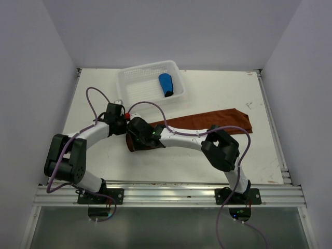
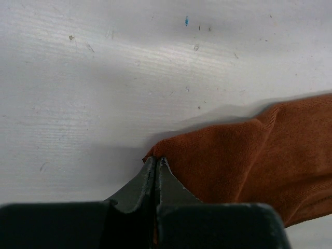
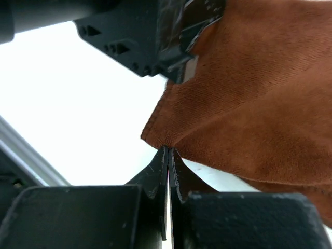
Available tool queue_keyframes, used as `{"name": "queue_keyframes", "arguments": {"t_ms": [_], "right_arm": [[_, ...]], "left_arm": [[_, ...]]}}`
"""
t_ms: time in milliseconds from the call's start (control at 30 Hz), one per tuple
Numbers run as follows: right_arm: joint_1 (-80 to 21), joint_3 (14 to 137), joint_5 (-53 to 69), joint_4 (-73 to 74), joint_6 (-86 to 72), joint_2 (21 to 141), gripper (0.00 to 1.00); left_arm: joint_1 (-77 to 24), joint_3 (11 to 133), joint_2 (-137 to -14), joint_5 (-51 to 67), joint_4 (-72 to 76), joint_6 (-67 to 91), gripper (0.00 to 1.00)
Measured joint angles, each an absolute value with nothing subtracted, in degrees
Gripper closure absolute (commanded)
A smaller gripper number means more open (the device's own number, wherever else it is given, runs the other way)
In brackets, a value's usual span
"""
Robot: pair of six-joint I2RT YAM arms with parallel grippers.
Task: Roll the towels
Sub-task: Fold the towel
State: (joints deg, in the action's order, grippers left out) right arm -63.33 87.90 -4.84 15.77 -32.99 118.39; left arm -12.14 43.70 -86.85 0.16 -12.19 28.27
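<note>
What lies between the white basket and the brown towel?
Top view: mostly bare table between basket and brown towel, with a small red item, my grippers and an arching purple cable at the gap's left end.

1. Top camera: I can read no text, label, brand or number anywhere in this view.
2. Left wrist camera: nothing is legible. The surface [image 2: 104, 67] carries only tiny specks, not characters, and I see no tag or print on the rust-brown towel [image 2: 249, 155].
3. Right wrist camera: I can make out no writing or sign here either.
</note>
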Motion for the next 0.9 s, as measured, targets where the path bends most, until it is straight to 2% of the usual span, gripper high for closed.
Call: {"name": "queue_keyframes", "arguments": {"t_ms": [400,467,500,567,733,900], "right_arm": [[-63.26,89.27,0.95,15.75,-38.74,119.17,1.0],[-63.18,90.08,1.37,15.73,-39.18,119.83,0.87],[-63.09,90.24,1.69,15.68,-39.55,120.16,0.74],[-62.94,90.3,2.66,15.66,-39.9,120.75,0.63],[-62.26,89.82,3.05,15.49,-39.86,120.7,0.6],[-59.02,84.03,3.07,15.88,-39.11,117.34,0.6]], "left_arm": [[-12.14,43.9,-86.85,-0.34,-12.53,27.88,1.0],[-12.14,43.9,-86.85,-0.47,-12.53,27.88,1.0],[-12.14,43.9,-86.85,-0.51,-12.53,27.88,1.0],[-12.16,43.9,-86.85,-0.71,-12.51,27.86,1.0],[-12.16,43.9,-86.85,-1.78,-12.6,27.88,1.0],[-12.14,43.79,-86.7,-3.29,-13.04,27.92,1.0]]}}
